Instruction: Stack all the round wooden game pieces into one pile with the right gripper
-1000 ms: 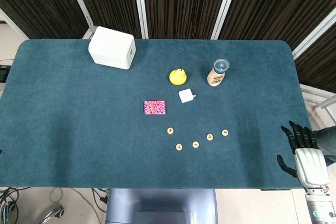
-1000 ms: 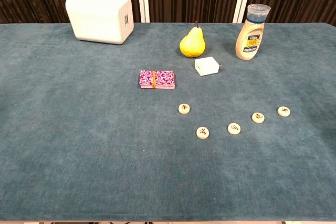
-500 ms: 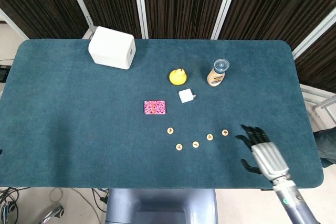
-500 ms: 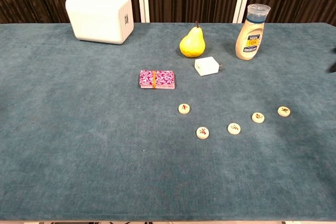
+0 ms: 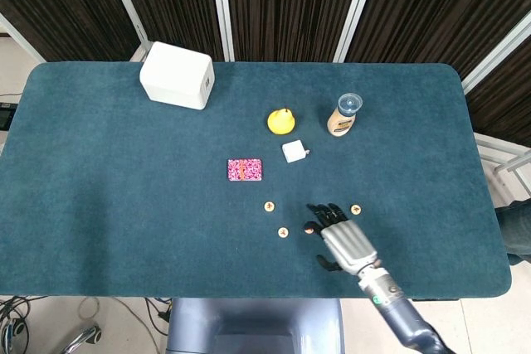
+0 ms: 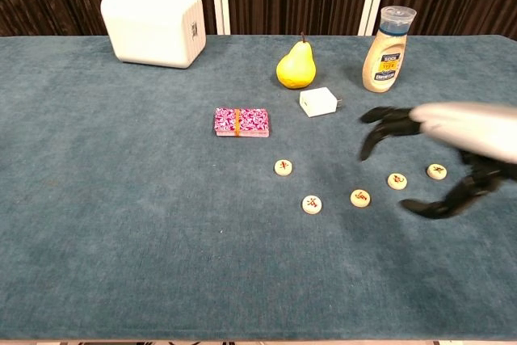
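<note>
Several round wooden pieces with red marks lie in a loose arc on the blue cloth near the front. In the chest view they run from the leftmost piece (image 6: 283,167) through a front piece (image 6: 312,204) and a middle piece (image 6: 360,197) to the rightmost piece (image 6: 436,171). My right hand (image 6: 440,147) hovers over the arc's right part, blurred, with its fingers (image 6: 386,123) spread and nothing in it. In the head view the right hand (image 5: 342,236) covers the middle pieces; the leftmost piece (image 5: 269,206) and the rightmost piece (image 5: 355,209) still show. My left hand is out of sight.
Behind the arc lie a pink card deck (image 6: 241,122), a white charger (image 6: 319,102), a yellow pear (image 6: 296,67) and a tan bottle (image 6: 387,50). A white box (image 6: 153,24) stands at the back left. The table's front edge (image 5: 249,295) is near the pieces.
My right hand has swept in from the table's right front corner to the left and now hangs over the arc of pieces. The pieces have not moved.
</note>
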{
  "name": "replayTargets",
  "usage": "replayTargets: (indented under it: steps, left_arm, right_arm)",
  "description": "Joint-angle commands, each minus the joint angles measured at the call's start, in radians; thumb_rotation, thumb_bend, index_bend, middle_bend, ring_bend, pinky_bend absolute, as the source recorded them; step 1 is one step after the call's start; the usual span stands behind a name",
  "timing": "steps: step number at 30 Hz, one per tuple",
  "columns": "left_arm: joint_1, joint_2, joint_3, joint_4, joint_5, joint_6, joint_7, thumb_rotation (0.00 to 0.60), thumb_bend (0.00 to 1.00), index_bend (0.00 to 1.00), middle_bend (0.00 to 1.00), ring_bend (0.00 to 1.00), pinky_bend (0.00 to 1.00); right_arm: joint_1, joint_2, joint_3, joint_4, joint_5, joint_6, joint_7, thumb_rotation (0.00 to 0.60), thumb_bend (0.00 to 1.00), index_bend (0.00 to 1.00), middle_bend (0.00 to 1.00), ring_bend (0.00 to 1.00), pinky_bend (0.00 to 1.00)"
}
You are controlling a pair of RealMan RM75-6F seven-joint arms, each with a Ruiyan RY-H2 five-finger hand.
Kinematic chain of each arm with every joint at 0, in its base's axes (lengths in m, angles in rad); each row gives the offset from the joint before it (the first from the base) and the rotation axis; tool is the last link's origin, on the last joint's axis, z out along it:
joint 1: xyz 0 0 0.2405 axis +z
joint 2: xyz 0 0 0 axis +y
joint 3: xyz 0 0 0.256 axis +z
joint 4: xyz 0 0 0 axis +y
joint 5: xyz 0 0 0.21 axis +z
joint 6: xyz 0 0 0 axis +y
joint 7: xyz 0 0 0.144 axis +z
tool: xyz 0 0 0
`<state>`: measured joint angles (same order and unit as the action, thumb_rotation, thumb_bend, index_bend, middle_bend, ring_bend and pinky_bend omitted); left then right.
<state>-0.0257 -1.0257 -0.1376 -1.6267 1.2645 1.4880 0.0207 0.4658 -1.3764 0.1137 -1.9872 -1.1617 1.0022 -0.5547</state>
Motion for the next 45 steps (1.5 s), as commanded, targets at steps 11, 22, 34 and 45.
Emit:
replayTargets:
  steps: [11, 22, 34, 45]
  left_arm:
    - [0.0, 0.005, -0.007, 0.007, -0.011, -0.01, -0.027, 0.6, 0.09, 0.0, 0.0, 0.0, 0.05]
    - [0.002, 0.008, -0.014, -0.004, -0.04, -0.014, -0.017, 0.6, 0.09, 0.0, 0.0, 0.0, 0.05]
    - [0.002, 0.011, -0.016, -0.01, -0.046, -0.015, -0.012, 0.6, 0.09, 0.0, 0.0, 0.0, 0.05]
    - [0.001, 0.01, -0.017, -0.008, -0.047, -0.015, -0.012, 0.6, 0.09, 0.0, 0.0, 0.0, 0.05]
  right_arm:
    - [0.153, -0.277, 0.066, 0.159, 0.225, 0.072, -0.206, 0.6, 0.4, 0.31, 0.0, 0.0, 0.0]
    - [0.21, -0.34, 0.073, 0.251, 0.313, 0.079, -0.207, 0.6, 0.4, 0.34, 0.0, 0.0, 0.0]
    - [0.233, -0.383, 0.05, 0.322, 0.315, 0.084, -0.17, 0.6, 0.4, 0.41, 0.0, 0.0, 0.0]
    - [0.246, -0.406, 0.037, 0.371, 0.315, 0.077, -0.149, 0.6, 0.4, 0.43, 0.0, 0.0, 0.0]
